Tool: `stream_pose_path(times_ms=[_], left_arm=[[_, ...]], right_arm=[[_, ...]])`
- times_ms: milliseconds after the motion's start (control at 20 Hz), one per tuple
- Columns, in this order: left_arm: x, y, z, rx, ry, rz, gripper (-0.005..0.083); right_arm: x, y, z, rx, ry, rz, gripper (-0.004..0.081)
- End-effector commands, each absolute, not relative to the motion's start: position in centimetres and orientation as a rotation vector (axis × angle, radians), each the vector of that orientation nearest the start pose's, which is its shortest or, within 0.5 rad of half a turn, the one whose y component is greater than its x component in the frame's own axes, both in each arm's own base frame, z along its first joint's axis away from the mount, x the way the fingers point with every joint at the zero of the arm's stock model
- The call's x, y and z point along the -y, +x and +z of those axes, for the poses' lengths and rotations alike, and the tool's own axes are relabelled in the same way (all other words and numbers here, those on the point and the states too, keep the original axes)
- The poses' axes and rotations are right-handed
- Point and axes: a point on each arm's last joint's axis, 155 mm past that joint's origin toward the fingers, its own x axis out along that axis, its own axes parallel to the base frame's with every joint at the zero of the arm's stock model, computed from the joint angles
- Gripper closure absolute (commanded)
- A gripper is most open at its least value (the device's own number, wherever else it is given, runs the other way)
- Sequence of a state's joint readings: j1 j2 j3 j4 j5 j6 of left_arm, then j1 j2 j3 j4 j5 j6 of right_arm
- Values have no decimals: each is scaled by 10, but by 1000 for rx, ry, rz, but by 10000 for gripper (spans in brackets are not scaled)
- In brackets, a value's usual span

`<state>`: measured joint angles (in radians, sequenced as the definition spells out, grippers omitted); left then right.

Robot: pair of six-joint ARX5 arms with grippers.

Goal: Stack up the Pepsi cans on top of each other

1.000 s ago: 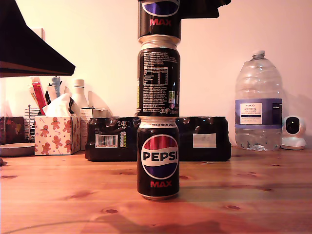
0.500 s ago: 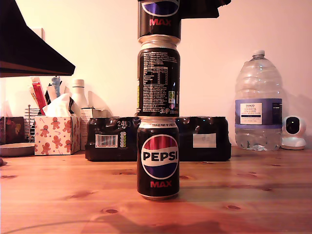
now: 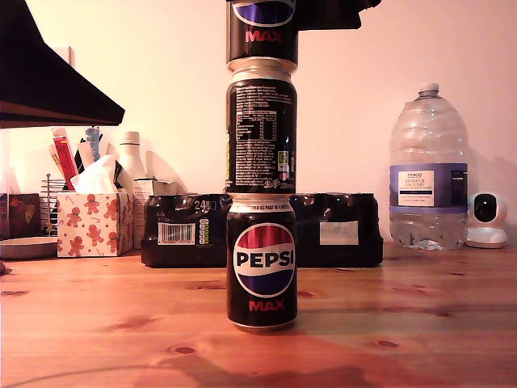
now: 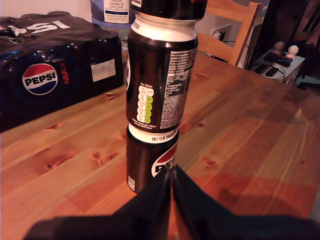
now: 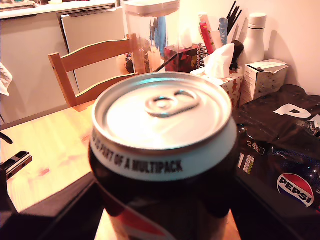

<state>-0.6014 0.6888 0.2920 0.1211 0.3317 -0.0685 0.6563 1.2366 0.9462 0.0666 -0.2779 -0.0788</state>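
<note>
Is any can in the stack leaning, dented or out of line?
Nothing is dented or spilled. The bottom can and middle can stand upright in line. The top can, held in my second pincer, sits slightly toward the exterior view's left of the middle can.

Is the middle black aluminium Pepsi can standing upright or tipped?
Upright. The middle black aluminium Pepsi can stands vertically with its base on the bottom black Pepsi can; its nutrition text reads level.
</note>
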Motion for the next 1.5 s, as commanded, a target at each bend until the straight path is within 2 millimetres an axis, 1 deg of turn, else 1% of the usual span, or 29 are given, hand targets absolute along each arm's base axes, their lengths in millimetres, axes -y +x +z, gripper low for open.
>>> stream_pose_path(times_ms=[0,200,400,650,1050,1200,1350,1400,1450], left_arm=[[217,209,155,-332,-13,-918,797],[217,209,155,-335,-13,-918,797],[217,209,155,-335,-13,-918,797],[217,209,155,-336,-13,-918,797],[217,209,154,-336,-13,-918,797],[217,209,155,-335,-13,-918,797],[217,209,154,-336,-13,-918,797],[217,209,155,-335,-13,-918,797],[217,209,155,-335,-13,-918,797]], right_arm=[[-301,304,293,-163,-108,943,320],[-297,309,293,-164,-112,908,232],[-295,312,292,-166,-114,891,164],[-294,311,286,-193,-119,893,164],[-293,311,285,-196,-121,888,165],[-293,310,281,-213,-124,892,165],[-294,310,283,-202,-122,893,164],[-294,309,283,-202,-121,898,150],[-295,309,284,-203,-120,901,110]])
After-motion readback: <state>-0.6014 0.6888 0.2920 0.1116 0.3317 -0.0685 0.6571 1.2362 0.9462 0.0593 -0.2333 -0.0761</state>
